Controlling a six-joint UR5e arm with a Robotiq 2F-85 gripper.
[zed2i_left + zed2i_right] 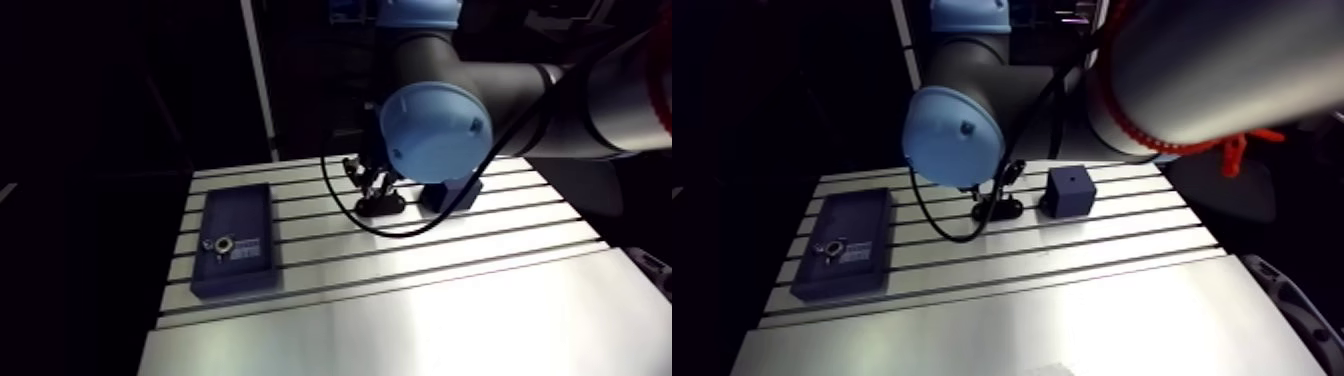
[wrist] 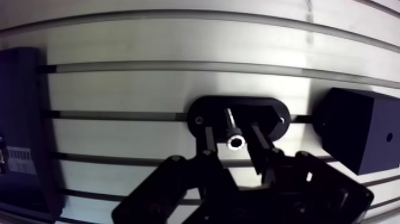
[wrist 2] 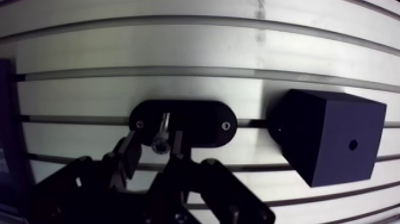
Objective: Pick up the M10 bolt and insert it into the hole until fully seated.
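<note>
Between the spread fingers of the end effector [image 2: 231, 128], the silvery M10 bolt [image 2: 234, 136] stands upright in a black oval holder [image 2: 271, 110] on the slotted aluminium worktop [image 2: 149, 89], and an off-centre squeeze could tilt it so it jams entering the black cube [image 2: 357, 137] at the holder's three o'clock.

M10 bolt [image 2: 233, 132]: silvery, upright in black oval holder [image 2: 205, 113] | hole [image 3: 353, 144]: in dark cube [image 3: 321, 131] beside holder
</note>
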